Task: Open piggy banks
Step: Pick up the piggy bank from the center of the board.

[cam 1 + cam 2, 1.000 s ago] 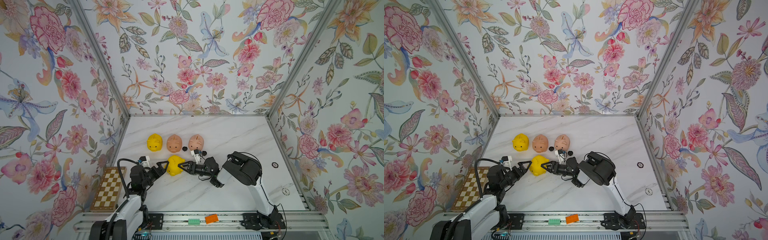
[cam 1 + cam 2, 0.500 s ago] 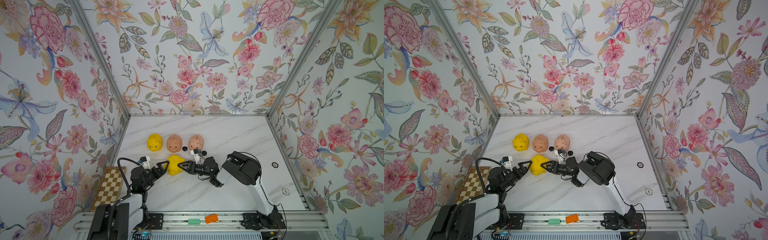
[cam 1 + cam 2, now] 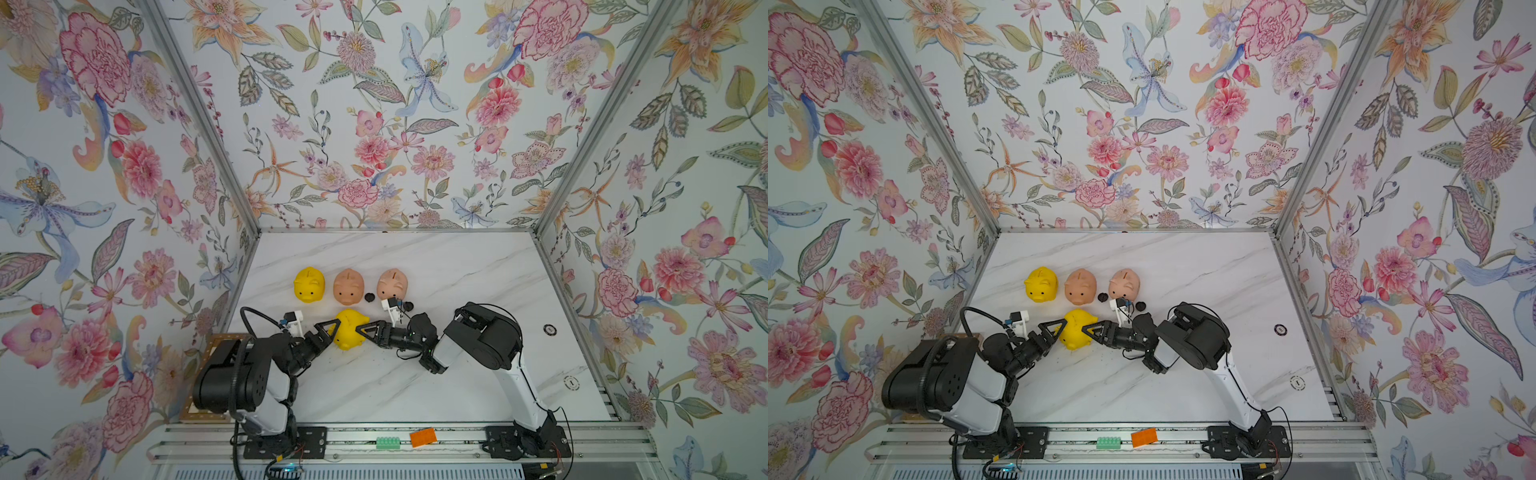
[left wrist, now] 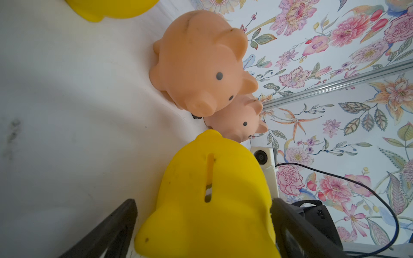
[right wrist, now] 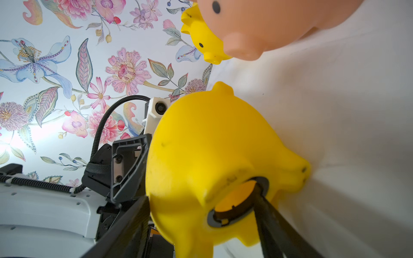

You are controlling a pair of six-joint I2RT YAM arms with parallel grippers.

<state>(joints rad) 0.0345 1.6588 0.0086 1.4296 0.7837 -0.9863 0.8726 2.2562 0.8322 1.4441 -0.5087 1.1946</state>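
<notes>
Near the front of the bench [image 3: 436, 386], a yellow piggy bank [image 3: 351, 330] lies tipped between both claws. The left claw [image 3: 330, 330] straddles it, spread. The right claw [image 5: 201, 225] is part open at its round bottom hole (only the right wrist view shows this). No writing shows.

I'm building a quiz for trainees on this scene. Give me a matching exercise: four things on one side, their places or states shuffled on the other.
Things
1. near yellow piggy bank
2. far yellow piggy bank
3. black plug
4. orange block

Places or states
A. on the front rail
B. upright, at one end of the back row
C. on the table, between the two peach piggy banks
D. tipped onto its side

Pairs: 1-D, 2-B, 3-C, 4-A
</notes>
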